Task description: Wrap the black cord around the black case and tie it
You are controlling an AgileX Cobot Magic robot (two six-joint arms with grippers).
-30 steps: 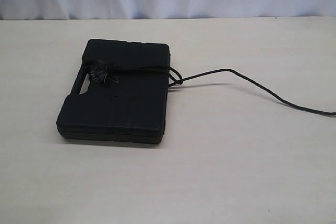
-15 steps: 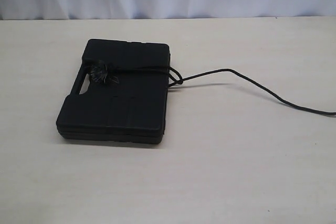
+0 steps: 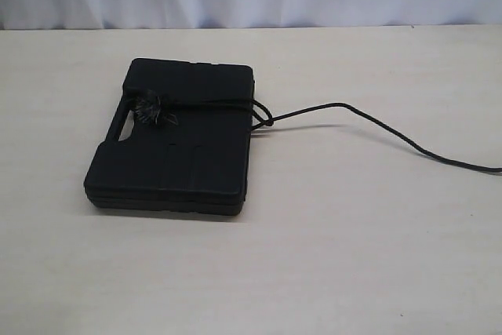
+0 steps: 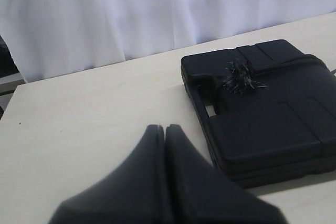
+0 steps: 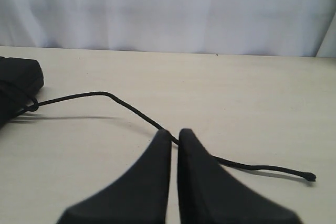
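Nothing readable is showing in any of the views: no text, label, brand, number or sign. The black case (image 3: 169, 154) is presenting only plain matte faces with moulded lines, and none of these are forming letters or figures that can be read.
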